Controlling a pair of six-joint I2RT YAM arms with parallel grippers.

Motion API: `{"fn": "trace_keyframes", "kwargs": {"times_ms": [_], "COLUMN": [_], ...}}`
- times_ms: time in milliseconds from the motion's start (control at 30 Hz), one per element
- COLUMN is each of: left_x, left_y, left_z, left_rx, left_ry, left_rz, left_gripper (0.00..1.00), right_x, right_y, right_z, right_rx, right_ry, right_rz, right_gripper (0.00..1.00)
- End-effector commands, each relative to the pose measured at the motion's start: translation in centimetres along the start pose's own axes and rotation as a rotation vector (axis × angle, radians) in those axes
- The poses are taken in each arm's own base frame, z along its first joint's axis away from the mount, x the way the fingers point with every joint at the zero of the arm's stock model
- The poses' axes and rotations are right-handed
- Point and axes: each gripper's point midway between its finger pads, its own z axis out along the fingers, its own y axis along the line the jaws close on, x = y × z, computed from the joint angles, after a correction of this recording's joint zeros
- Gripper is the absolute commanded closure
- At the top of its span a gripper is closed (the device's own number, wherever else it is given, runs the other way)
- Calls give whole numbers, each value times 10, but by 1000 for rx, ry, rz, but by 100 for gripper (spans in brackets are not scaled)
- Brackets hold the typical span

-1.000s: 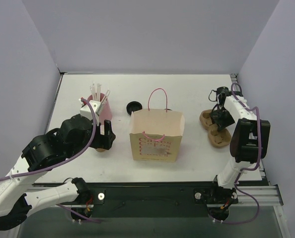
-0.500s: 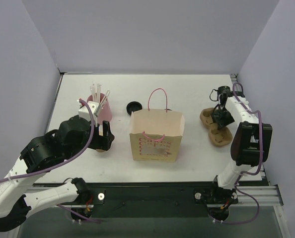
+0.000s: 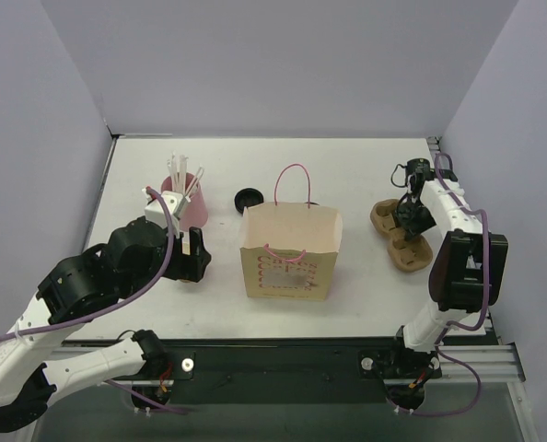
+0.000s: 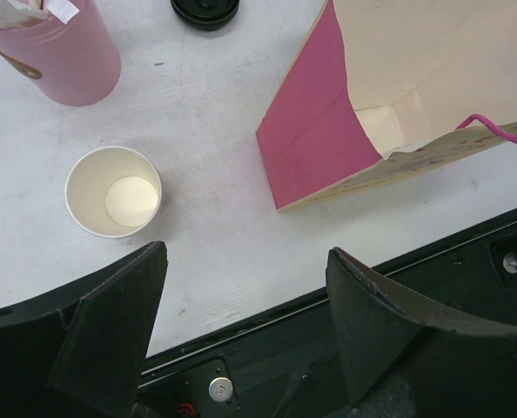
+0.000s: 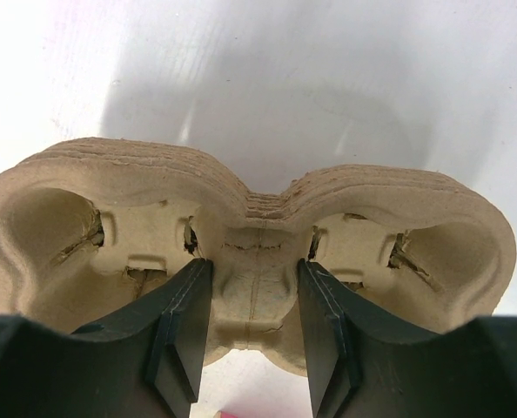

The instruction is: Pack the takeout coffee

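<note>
Now — right end effector (image 5: 251,277) straddles carrier (image 5: 419,231) — mid-rib.

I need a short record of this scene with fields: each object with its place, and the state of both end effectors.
paper bag: upright, open, centre of scene
black lid: lying flat, behind bag
pink straw cup: upright, left of lid
lidless paper cup: upright, empty, left of bag
carrier stack: right of bag
left end effector: open, holding nothing
right end effector: astride the stack's middle ridge; grip unclear
</note>
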Motion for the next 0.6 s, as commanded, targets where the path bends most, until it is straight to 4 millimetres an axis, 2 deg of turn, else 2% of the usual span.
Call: {"fn": "trace_keyframes", "kwargs": {"times_ms": [0, 67, 167, 300, 333, 400, 433, 467, 567], "left_x": [-11, -11, -10, -10, -10, -9, -9, -9, -9], "left_y": [-5, -6, -5, -5, -5, -4, -3, -3, -3], "left_z": [-1, -2, -1, -2, -2, -3, -4, -4, -5], "left_rx": [25, 27, 27, 27, 27, 26, 25, 25, 26], "left_ry": [-37, -38, -38, -38, -38, -39, -41, -42, -44], "left_rz": [-15, -13, -16, -16, -16, -16, -17, -18, -18], "left_gripper": [17, 17, 17, 17, 16, 17, 17, 17, 16], "right_x": [-1, -1, -1, 3, 3, 5, 4, 4, 3], "right_y": [-2, -5, -7, -8, -8, -10, -9, -8, -7], "right_z": [-5, -7, -7, -5, -5, -5, -4, -5, -6], "right_rx": [-8, -6, -5, 0, 1, 2, 3, -4, -7], "right_ry": [4, 3, 1, 15, 15, 18, 17, 18, 17], "right_rz": [-38, -32, -21, -18, -17, -15, -14, -15, -12], "right_gripper": [62, 62, 70, 57, 59, 72, 73, 72, 57]}}
